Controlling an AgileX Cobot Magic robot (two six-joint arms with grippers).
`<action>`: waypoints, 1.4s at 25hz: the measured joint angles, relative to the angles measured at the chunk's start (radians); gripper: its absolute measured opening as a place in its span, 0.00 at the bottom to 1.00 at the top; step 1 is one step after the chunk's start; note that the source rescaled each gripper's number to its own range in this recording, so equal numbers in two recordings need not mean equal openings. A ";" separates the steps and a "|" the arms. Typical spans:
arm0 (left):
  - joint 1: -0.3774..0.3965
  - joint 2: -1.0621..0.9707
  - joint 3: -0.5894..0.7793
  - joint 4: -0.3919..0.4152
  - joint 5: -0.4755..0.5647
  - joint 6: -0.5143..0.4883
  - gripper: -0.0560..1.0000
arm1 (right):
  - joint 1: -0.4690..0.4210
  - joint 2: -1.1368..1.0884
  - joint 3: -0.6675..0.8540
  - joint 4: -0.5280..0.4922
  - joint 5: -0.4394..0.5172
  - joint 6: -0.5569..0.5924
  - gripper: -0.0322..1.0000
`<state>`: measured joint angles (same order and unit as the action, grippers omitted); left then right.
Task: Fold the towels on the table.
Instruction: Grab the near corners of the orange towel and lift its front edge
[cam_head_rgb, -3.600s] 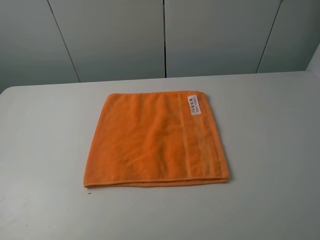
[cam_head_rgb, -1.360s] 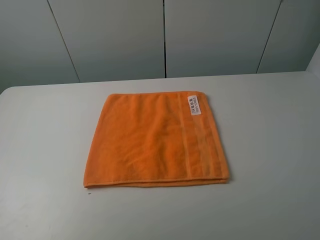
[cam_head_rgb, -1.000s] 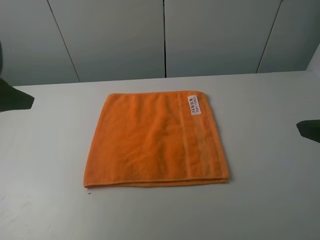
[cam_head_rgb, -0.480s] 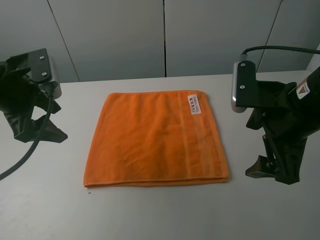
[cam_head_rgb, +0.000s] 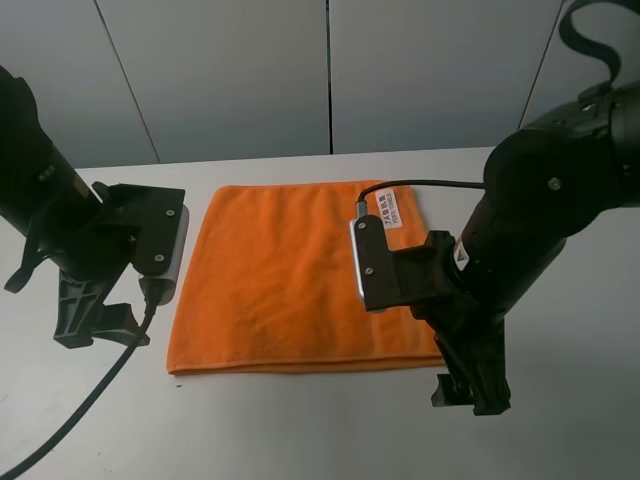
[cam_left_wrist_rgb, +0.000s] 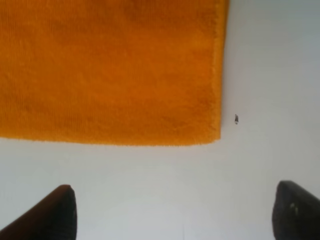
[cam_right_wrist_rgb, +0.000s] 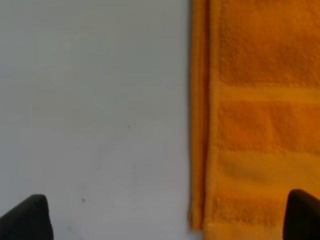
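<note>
Orange terry cloth fills the middle of the high view: the towel (cam_head_rgb: 285, 290) lies flat on the white table (cam_head_rgb: 560, 440), its small white label (cam_head_rgb: 386, 208) at the far right corner, partly behind a cable. The left gripper (cam_head_rgb: 100, 328) hangs low over bare table just beside the towel's left edge, near the front corner. The right gripper (cam_head_rgb: 472, 398) is down by the front right corner, its arm and camera reaching over the towel's right side. Neither touches the cloth.

From the left wrist, the towel's corner sits ahead of the two dark fingertips (cam_left_wrist_rgb: 60, 215), which stand wide apart with only white table between them. A tiny dark speck (cam_left_wrist_rgb: 236, 118) lies on the table just beside the towel's edge.

From the right wrist, the fingertips (cam_right_wrist_rgb: 27, 220) are likewise spread wide and empty. The towel's edge runs ahead of them, showing the woven band and what looks like two stacked layers, so the cloth may already be doubled once.

The step in hand seems to be the approach, with both arms lining up on the two front corners. The next move would call for each gripper to come down onto its corner, catch every layer there, and close evenly before any lift toward the far edge.
</note>
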<state>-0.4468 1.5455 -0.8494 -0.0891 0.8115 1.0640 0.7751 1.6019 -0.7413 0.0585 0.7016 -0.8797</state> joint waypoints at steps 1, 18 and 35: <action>0.000 0.002 0.000 0.005 -0.002 -0.012 1.00 | 0.011 0.027 -0.001 -0.011 -0.010 0.000 1.00; -0.002 0.006 0.107 -0.015 -0.144 -0.026 1.00 | -0.022 0.168 -0.004 -0.207 -0.104 0.072 1.00; -0.002 0.006 0.107 -0.038 -0.170 -0.021 1.00 | -0.067 0.223 -0.004 -0.176 -0.133 0.037 1.00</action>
<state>-0.4485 1.5510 -0.7425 -0.1274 0.6419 1.0427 0.7081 1.8245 -0.7458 -0.1177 0.5690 -0.8425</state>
